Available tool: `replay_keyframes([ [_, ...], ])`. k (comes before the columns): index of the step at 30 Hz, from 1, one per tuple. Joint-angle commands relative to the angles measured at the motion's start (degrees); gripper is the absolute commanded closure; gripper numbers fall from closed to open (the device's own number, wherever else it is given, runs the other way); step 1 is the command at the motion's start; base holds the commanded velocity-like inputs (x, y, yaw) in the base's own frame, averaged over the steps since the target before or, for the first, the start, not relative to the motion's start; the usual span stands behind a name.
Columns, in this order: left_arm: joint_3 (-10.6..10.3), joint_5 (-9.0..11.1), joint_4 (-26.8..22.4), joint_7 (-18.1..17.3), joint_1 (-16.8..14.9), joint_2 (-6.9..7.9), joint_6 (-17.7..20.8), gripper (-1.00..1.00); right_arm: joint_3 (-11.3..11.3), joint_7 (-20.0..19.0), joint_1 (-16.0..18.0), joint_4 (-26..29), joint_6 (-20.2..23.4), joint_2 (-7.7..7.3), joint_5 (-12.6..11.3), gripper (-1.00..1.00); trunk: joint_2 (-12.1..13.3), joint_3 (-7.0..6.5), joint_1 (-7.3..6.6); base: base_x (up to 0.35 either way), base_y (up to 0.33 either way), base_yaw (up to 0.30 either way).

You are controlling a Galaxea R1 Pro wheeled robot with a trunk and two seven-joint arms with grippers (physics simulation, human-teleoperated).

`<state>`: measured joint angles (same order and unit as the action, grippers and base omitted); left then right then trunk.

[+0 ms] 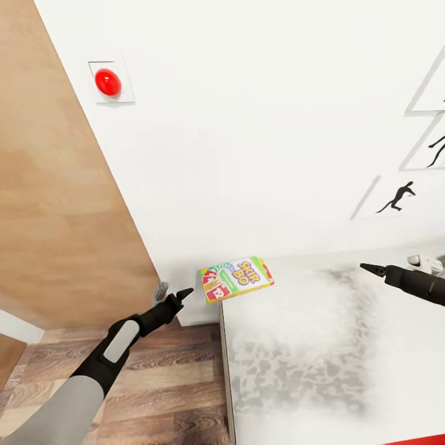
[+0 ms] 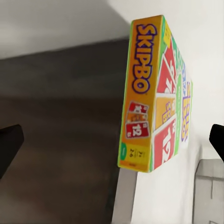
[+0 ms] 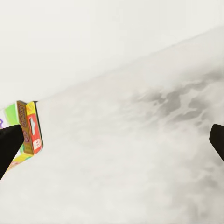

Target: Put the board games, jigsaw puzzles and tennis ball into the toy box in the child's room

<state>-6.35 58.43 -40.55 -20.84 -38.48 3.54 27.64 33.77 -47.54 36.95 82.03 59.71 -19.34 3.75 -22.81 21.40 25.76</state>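
SKIP-BO box (image 1: 237, 279) overhangs bed (image 1: 321, 371) corner — wall behind.

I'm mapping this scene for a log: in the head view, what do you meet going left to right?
Red button → left pincer → SKIP-BO box → right pincer → silhouette picture.

A child's bedroom: bed (image 1: 346, 371), baseball silhouette pictures (image 1: 395, 198), plank floor (image 1: 167, 383).
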Motion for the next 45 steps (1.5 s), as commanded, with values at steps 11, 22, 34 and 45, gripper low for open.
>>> replay_keyframes([
  [11, -0.16, 0.59, -0.01, -1.83, -0.35, 0.59, 0.31, -1.0, 0.07, -0.45, 0.06, 0.26, 0.29, 0.0, 0.39, -1.0, -0.11, 1.12, 0.03, 0.0, 0.0, 0.0],
  [22, -0.16, 0.64, -0.12, -2.15, -0.88, 0.68, 0.56, -1.0, 0.25, -0.45, 0.06, 0.46, 0.29, -0.07, 0.44, -1.0, -0.11, 2.15, 0.03, 0.0, 0.0, 0.0],
  [34, -0.2, 0.5, 0.13, -2.13, -3.13, 0.44, 1.08, -1.0, 0.31, -0.43, 0.06, 0.5, 0.29, -0.07, 0.46, -1.0, -0.11, 3.27, 0.03, 0.0, 0.0, 0.0],
  [45, -0.21, 0.64, 0.2, -2.56, -3.73, 0.35, 1.41, -1.0, 0.26, -0.42, 0.06, 0.5, 0.29, -0.01, 0.47, -1.0, -0.11, 4.3, 0.03, 0.0, 0.0, 0.0],
])
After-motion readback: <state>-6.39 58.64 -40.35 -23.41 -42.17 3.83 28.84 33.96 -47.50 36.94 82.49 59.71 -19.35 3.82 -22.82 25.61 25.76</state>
